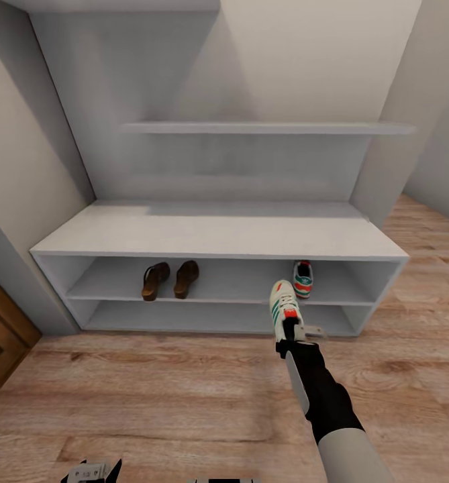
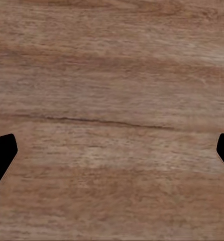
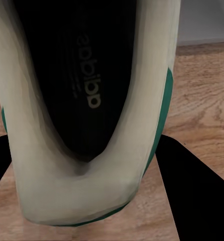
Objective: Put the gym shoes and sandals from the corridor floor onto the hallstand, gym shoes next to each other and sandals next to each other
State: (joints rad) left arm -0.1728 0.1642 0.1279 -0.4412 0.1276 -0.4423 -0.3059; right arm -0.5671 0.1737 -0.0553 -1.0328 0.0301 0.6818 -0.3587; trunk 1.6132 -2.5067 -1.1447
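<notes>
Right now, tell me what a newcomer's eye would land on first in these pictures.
First, the white gym shoe held up by the right gripper in front of the hallstand, above the wood floor. Next, the second gym shoe on the upper open shelf at the right. Then the two brown sandals, side by side on that shelf further left.

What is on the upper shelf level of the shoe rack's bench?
Both sandals sit side by side at left; one gym shoe at right. The held gym shoe partly hides the shelf beside it.
</notes>
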